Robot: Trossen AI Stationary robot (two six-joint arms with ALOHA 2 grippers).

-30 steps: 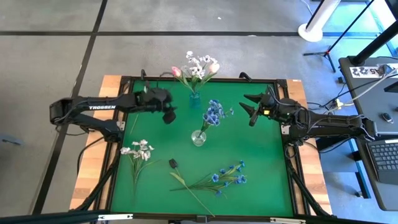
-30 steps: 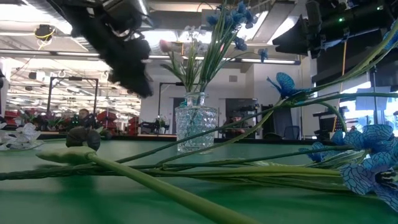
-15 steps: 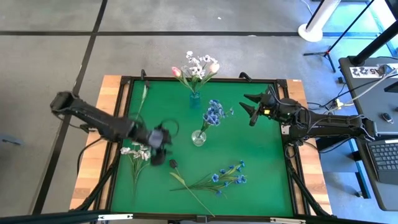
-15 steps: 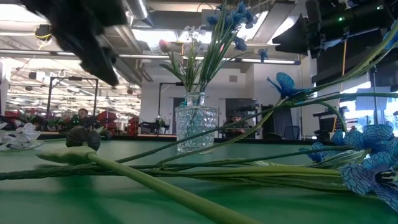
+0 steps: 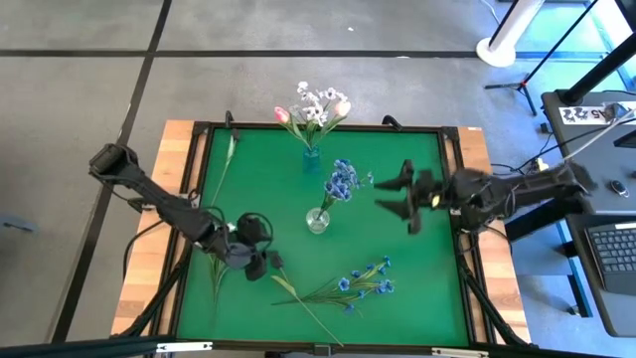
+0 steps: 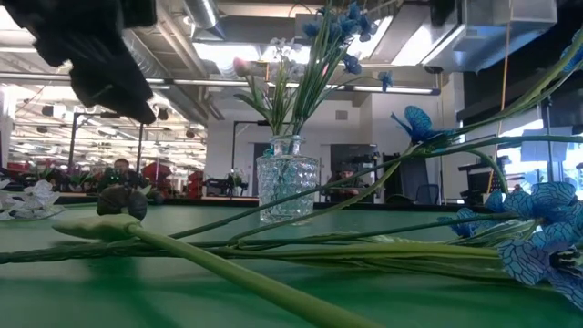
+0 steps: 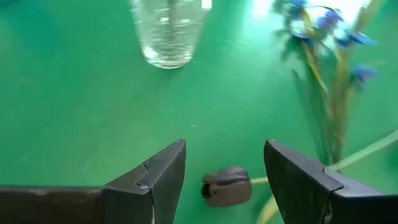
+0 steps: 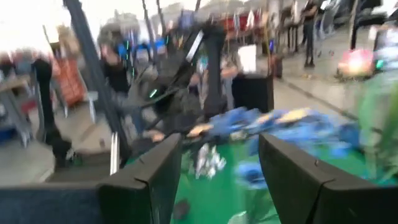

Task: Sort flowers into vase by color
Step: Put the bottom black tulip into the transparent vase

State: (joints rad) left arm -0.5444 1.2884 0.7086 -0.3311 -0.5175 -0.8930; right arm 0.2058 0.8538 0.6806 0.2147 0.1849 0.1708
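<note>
My left gripper (image 5: 254, 253) (image 7: 224, 171) hangs open above the mat's near left part, over a small dark lump (image 7: 227, 185) (image 6: 123, 202) at the end of a green stem (image 5: 303, 303). It touches nothing. White blossoms (image 5: 213, 242) lie beside it, partly hidden under the left arm. A blue spray (image 5: 360, 280) lies flat near the near edge. A clear glass vase (image 5: 317, 221) (image 6: 287, 187) holds blue blossoms (image 5: 341, 182). A small blue vase (image 5: 311, 159) at the far edge holds white blossoms and pink tulips (image 5: 314, 105). My right gripper (image 5: 397, 199) (image 8: 217, 180) is open in the air, right of the clear vase.
A single green stem (image 5: 227, 159) lies along the mat's far left side. The green mat (image 5: 258, 189) sits inside a raised black frame (image 5: 199, 199). Bare mat lies between the clear vase and the right edge. A laptop (image 5: 616, 249) sits on a stand to the right.
My left gripper has swept from beside the blue vase toward the near edge and come down over the dark lump, staying open. My right gripper has moved toward the near edge and turned, staying open. The flowers and vases have not moved.
</note>
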